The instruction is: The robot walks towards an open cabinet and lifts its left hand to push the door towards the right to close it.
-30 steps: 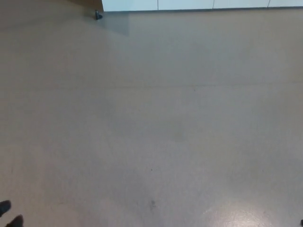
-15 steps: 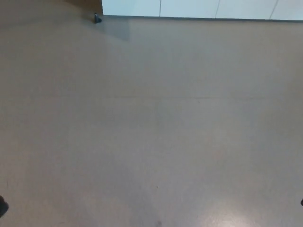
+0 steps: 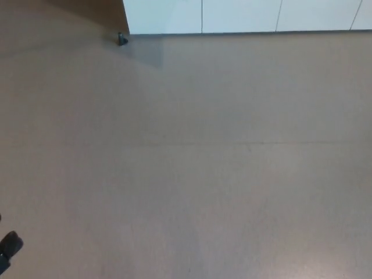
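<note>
**Cabinet base lower in view, left hand tip back at frame edge**

Whole head view has shifted since half a second ago, so camera moved, not the things: the white cabinet [image 3: 232, 16] front along the top edge now shows a taller strip, and its bottom line sits lower in the picture than before. Vertical seams between its panels sit a bit further right. The small dark door stop [image 3: 121, 39] on the floor by the cabinet's left corner has likewise dropped lower in view. A brown surface fills the top left corner beside the white panels; cannot tell whether that is the open door or just floor.

Left hand [image 3: 8, 247]: only a black tip pokes in at the bottom left edge, a little more of it than half a second ago. Too little shows to tell if the fingers are released or clenched. Right hand out of frame now; the dark speck at the right edge earlier is gone.

Floor [image 3: 192, 163] is plain beige-brown with a faint horizontal seam across the middle and a pale glare patch at bottom right. A soft grey shadow lies on the floor just right of the door stop. Between the hand and the cabinet base there is only bare floor.
</note>
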Robot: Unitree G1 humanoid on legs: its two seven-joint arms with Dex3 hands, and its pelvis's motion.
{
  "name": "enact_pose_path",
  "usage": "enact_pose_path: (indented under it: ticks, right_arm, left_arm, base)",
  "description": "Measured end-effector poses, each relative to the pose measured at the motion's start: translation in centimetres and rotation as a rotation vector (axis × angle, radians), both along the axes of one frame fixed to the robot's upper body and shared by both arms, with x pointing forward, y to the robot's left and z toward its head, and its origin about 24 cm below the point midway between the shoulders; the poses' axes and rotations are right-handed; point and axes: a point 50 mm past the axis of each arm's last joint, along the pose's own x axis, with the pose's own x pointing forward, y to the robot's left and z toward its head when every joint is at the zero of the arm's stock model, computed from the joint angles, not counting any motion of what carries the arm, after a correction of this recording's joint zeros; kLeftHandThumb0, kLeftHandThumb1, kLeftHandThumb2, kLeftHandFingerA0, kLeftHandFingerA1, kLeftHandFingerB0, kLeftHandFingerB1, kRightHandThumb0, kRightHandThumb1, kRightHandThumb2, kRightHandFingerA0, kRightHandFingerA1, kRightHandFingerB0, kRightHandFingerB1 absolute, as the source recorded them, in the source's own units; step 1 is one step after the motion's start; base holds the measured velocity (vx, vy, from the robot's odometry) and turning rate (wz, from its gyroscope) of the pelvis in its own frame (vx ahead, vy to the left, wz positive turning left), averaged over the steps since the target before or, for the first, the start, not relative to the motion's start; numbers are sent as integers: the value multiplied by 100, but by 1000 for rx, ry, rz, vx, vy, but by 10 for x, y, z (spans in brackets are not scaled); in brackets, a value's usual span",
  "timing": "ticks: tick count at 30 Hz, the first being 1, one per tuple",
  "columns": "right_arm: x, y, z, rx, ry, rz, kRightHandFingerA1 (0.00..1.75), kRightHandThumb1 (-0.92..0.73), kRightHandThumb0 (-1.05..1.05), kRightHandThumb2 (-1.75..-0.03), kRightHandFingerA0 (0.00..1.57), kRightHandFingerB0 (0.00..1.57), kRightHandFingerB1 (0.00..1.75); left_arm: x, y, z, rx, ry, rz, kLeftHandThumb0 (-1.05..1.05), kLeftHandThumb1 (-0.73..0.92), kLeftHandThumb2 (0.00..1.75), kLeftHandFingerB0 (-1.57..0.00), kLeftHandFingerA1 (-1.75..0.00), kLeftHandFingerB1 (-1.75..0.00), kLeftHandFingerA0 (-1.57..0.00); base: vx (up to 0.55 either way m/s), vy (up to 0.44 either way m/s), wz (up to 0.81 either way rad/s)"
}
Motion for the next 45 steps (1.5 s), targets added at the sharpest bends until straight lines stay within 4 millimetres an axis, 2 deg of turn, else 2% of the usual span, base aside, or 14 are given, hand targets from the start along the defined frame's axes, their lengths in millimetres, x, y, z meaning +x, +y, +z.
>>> enact_pose_path:
  ticks: [6,7,14,15,16,17,23,24,25,26,30,31,39,45]
  right_arm:
    - [-7,-1,-4,-3,24,2,51,-67,-40,-59,64,43,43]
    - [-9,-1,-4,-3,27,0,50,-68,-41,-59,61,41,42]
    - [-10,3,-7,-1,35,27,51,-69,-41,-59,62,42,43]
    - [-10,3,-7,0,37,28,51,-69,-41,-59,65,45,43]
    - [-11,4,-8,1,39,30,51,-69,-41,-59,65,45,43]
    - [-12,4,-8,2,41,33,51,-69,-41,-59,62,42,43]
    - [-13,6,-11,10,55,54,52,-70,-40,-60,65,42,43]
    - [-13,5,-10,5,53,55,53,-69,-41,-59,67,43,43]
    - [-13,2,-9,-4,53,55,53,-69,-41,-59,67,43,43]
    - [-13,1,-7,-12,50,57,54,-69,-40,-59,67,42,43]
    - [-12,2,-7,-14,48,67,54,-69,-40,-59,67,44,44]
    - [-12,2,-7,-13,49,70,54,-68,-41,-59,68,45,44]
    - [-14,4,-11,-11,71,91,53,-68,-43,-59,66,45,44]
    - [-18,4,-13,-6,81,100,51,-70,-41,-59,60,44,44]
  left_arm:
    - [-6,0,-2,9,13,-6,-22,57,57,-44,-48,-40,-58]
    - [-7,0,-3,10,16,-6,-22,55,56,-45,-48,-40,-62]
    - [-6,1,-1,29,9,-14,-20,56,56,-44,-48,-40,-60]
    - [-7,1,-1,29,11,-14,-25,52,65,-42,-52,-46,-56]
    - [-7,1,-2,30,13,-13,-25,52,65,-42,-52,-46,-56]
    - [-8,1,-2,30,15,-12,-19,56,56,-45,-49,-42,-62]
    - [-11,1,-3,36,22,-10,-19,55,56,-44,-50,-41,-64]
    - [-9,0,-3,33,20,-15,-30,46,67,-41,-56,-48,-60]
    - [-8,-2,-4,29,18,-22,-30,46,67,-41,-56,-48,-60]
    - [-7,-3,-4,29,19,-25,-24,55,56,-45,-49,-41,-65]
    - [-10,-2,-5,31,28,-30,-26,56,56,-46,-49,-42,-62]
    - [-10,-3,-5,33,29,-33,-26,55,56,-47,-50,-42,-66]
    - [-12,-2,-4,50,32,-56,-25,59,57,-47,-52,-43,-70]
    - [-11,-1,-3,60,34,-63,-24,59,57,-48,-51,-42,-67]
  base:
    - [363,26,-14]
    - [326,87,-10]
    - [501,178,-15]
    - [469,166,8]
    - [469,150,12]
    - [469,146,15]
    - [410,-167,34]
    - [491,-314,66]
    - [476,-308,35]
    - [474,-307,11]
    - [422,-175,1]
    - [370,-98,-9]
    - [482,15,-38]
    - [520,121,-18]
